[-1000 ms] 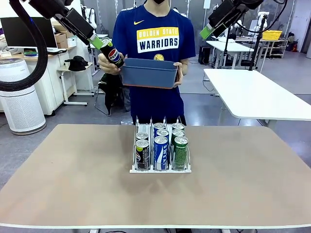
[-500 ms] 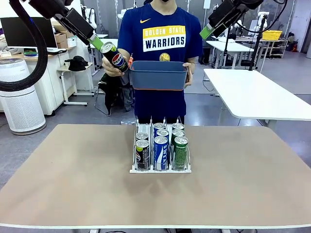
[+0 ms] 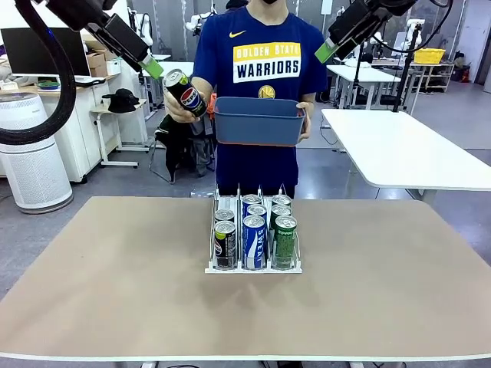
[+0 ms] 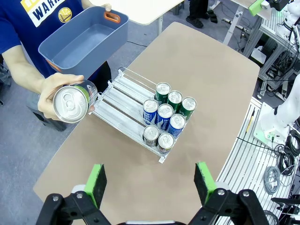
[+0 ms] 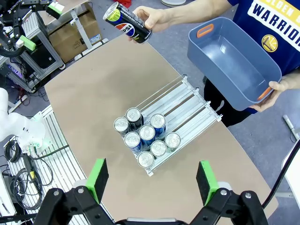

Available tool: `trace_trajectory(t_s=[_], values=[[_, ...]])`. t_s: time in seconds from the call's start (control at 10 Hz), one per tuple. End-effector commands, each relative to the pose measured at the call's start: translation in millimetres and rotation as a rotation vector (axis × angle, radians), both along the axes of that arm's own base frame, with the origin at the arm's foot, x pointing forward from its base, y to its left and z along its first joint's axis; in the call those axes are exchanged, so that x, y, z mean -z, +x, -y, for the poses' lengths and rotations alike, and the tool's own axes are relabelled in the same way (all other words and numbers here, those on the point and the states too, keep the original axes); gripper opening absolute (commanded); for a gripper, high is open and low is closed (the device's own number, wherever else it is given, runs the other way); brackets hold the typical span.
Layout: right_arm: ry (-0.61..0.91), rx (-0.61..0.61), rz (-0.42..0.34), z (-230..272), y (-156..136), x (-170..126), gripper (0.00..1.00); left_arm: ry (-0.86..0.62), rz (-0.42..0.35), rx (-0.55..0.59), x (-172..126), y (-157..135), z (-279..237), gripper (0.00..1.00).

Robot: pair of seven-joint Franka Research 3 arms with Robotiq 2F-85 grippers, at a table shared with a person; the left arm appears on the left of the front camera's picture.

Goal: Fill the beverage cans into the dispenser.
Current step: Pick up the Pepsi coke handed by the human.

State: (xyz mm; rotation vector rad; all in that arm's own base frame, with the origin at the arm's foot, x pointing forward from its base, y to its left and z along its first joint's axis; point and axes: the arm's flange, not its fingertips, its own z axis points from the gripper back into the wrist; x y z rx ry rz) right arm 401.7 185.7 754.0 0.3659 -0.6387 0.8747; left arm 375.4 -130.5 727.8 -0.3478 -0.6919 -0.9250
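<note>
Rightward has shifted the person (image 3: 265, 69) beyond the dispenser (image 3: 253, 270), holding tub (image 3: 257, 123) and black can (image 3: 186, 92). On the worktop (image 3: 115, 291), the dispenser's near end holds eight cans (image 3: 254, 241). My left pincer (image 4: 151, 180) and right pincer (image 5: 153, 180) hang spread above it.

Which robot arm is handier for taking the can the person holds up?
Left, probably: the open left gripper hangs right beside the can in the person's hand; the open right gripper sits beyond the tub.
</note>
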Motion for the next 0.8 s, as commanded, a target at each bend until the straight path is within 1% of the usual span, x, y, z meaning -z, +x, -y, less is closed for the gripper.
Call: trace_trajectory(t_s=[0.0, 0.1, 0.2, 0.3, 0.4, 0.5, 0.6, 0.7], values=[[0.012, -0.001, -0.005, 0.1, 0.5, 0.0, 1.0, -0.015, -0.015, -0.003, 3.2, -3.2, -0.9, 1.0], [0.012, -0.001, -0.005, 0.1, 0.5, 0.0, 1.0, 0.0, 0.0, 0.0, 0.0, 0.0, 0.0, 1.0], [0.012, -0.001, -0.005, 0.1, 0.5, 0.0, 1.0, 0.027, -0.027, -0.011, 8.8, 7.6, 8.3, 1.0], [0.012, -0.001, -0.005, 0.1, 0.5, 0.0, 1.0, 0.102, -0.043, 0.006, 7.5, 18.8, -14.3, 1.0], [0.012, -0.001, -0.005, 0.1, 0.5, 0.0, 1.0, 0.102, -0.033, 0.045, 5.4, 26.7, -28.7, 1.0], [0.012, -0.001, -0.005, 0.1, 0.5, 0.0, 1.0, 0.135, -0.003, 0.001, 7.8, 33.8, -21.3, 1.0], [0.012, -0.001, -0.005, 0.1, 0.5, 0.0, 1.0, 0.186, 0.027, 0.012, 10.1, 38.4, -13.5, 1.0], [0.012, -0.001, -0.005, 0.1, 0.5, 0.0, 1.0, 0.212, 0.028, 0.056, 8.0, 45.1, -20.8, 1.0]])
